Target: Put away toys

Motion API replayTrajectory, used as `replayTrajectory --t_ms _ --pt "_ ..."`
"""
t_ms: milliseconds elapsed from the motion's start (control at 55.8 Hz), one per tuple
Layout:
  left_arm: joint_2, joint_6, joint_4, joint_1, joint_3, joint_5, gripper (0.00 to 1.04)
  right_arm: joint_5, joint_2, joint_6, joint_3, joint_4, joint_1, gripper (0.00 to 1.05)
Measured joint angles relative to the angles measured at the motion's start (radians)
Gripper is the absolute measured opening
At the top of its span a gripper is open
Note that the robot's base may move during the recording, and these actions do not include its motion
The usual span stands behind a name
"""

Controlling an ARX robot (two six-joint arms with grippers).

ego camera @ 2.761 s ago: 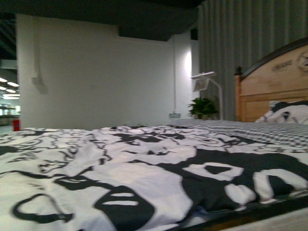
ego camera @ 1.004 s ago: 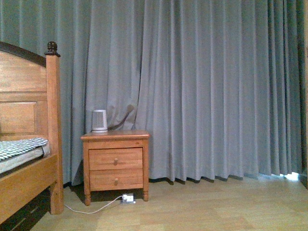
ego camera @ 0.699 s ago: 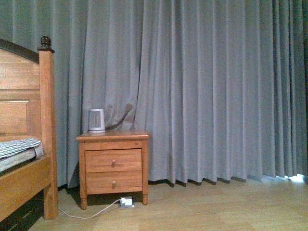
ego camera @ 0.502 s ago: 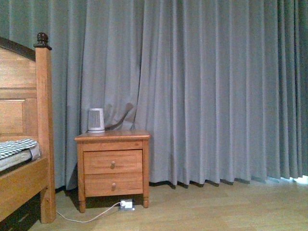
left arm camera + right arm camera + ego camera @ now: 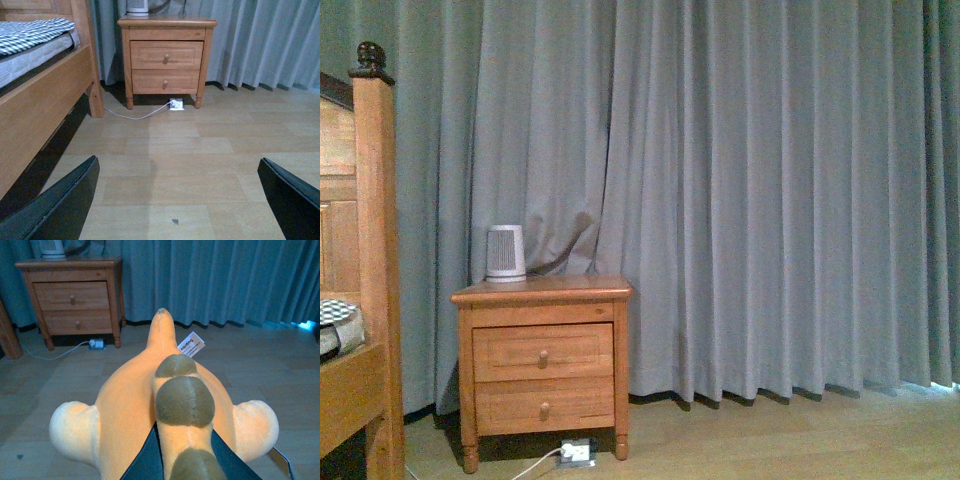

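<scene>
One toy is in hand: the right gripper has its dark fingers closed on the near end of the orange plush, which juts forward from it above the wooden floor. The left gripper is spread wide and holds nothing. Ahead of both stand a nightstand, a bed frame and grey curtains. This looks like the carrying step. No bin or shelf shows, so the next move calls for finding the drop-off place while holding the plush firmly.
</scene>
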Motion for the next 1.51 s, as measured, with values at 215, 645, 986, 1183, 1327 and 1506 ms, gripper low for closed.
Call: replayTrajectory --t_ms 215,645,986,1183,1327,1506 --pt "0.0 0.0 0.0 0.0 0.0 0.0 0.98 0.0 0.0 0.0 0.0 0.0 0.0 0.07" --pt "0.0 0.0 0.0 0.0 0.0 0.0 0.98 0.0 0.0 0.0 0.0 0.0 0.0 0.07" --pt "0.0 0.0 0.0 0.0 0.0 0.0 0.98 0.0 0.0 0.0 0.0 0.0 0.0 0.07" --pt "0.0 0.0 0.0 0.0 0.0 0.0 0.98 0.0 0.0 0.0 0.0 0.0 0.0 0.07" --pt "0.0 0.0 0.0 0.0 0.0 0.0 0.98 0.0 0.0 0.0 0.0 0.0 0.0 0.07" --pt "0.001 0.0 0.0 0.0 0.0 0.0 0.98 0.001 0.0 0.0 0.0 0.0 0.0 0.07"
